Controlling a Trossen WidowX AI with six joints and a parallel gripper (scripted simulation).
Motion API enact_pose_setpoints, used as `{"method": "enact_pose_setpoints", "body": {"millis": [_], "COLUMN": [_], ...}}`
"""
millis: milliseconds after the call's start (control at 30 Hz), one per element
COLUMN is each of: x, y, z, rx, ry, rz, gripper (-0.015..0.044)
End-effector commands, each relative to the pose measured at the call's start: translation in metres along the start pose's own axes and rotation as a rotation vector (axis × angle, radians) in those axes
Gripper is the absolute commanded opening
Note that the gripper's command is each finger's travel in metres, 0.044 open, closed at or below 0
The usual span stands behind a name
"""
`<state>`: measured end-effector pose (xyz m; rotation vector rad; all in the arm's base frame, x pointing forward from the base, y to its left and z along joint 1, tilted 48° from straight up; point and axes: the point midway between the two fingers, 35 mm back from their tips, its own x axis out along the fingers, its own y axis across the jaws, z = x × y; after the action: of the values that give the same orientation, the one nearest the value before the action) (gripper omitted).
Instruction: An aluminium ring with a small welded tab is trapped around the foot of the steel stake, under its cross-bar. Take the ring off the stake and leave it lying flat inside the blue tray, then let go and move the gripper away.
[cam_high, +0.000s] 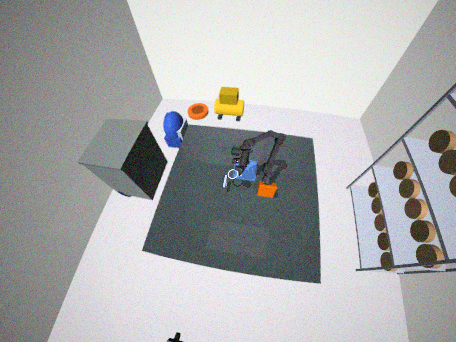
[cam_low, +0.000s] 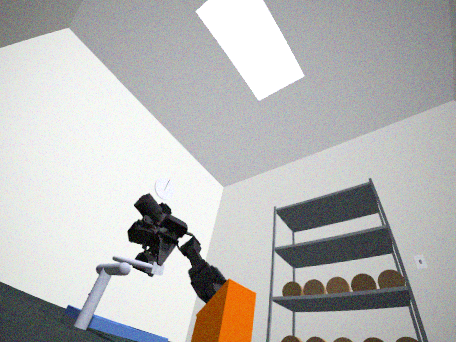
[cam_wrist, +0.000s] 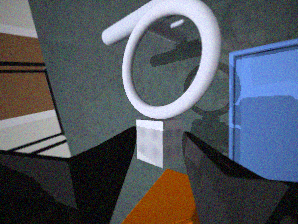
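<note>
The pale ring (cam_high: 228, 174) (cam_low: 132, 261) (cam_wrist: 212, 50) is raised at upper centre of the wrist view, square tab (cam_low: 158, 269) (cam_wrist: 149, 142) down. The whitish stake (cam_high: 225, 181) (cam_low: 92, 302) (cam_wrist: 117, 31) stands lower left in the exterior view; the blue tray (cam_high: 249, 171) (cam_low: 125, 330) (cam_wrist: 265, 115) lies flat.

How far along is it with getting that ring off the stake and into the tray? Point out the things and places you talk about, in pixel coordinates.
Off the stake, it seems: the ring (cam_high: 233, 174) (cam_low: 136, 262) (cam_wrist: 215, 45) is up near the cross-bar (cam_high: 225, 181) (cam_low: 113, 269) (cam_wrist: 120, 31), its shadow on the mat below. In hand: the jaws are shut on its tab (cam_low: 158, 269) (cam_wrist: 149, 143). Left: bring it over the blue tray (cam_high: 249, 171) (cam_low: 127, 329) (cam_wrist: 265, 120), lay it flat, let go, move away.
</note>
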<state>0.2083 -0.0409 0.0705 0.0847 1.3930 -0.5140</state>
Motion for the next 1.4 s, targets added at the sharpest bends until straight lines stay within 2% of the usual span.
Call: {"method": "enact_pose_setpoints", "body": {"millis": [0,367,500,800,1100,1367], "x": [-0.005,-0.021,-0.019,-0.016,-0.021,-0.013], "y": [-0.002,-0.01,-0.016,-0.094,-0.172,-0.191], "z": [0.0,-0.003,-0.002,0.002,-0.023,-0.03], "rx": [-0.055,-0.227,-0.212,-0.225,-0.238,-0.24], "ry": [0.01,0.008,0.013,0.027,0.009,0.005], "rz": [0.043,0.164,0.148,0.164,0.157,0.152], "gripper": [0.0,0.0,0.0,0.0,0.0,0.0]}}
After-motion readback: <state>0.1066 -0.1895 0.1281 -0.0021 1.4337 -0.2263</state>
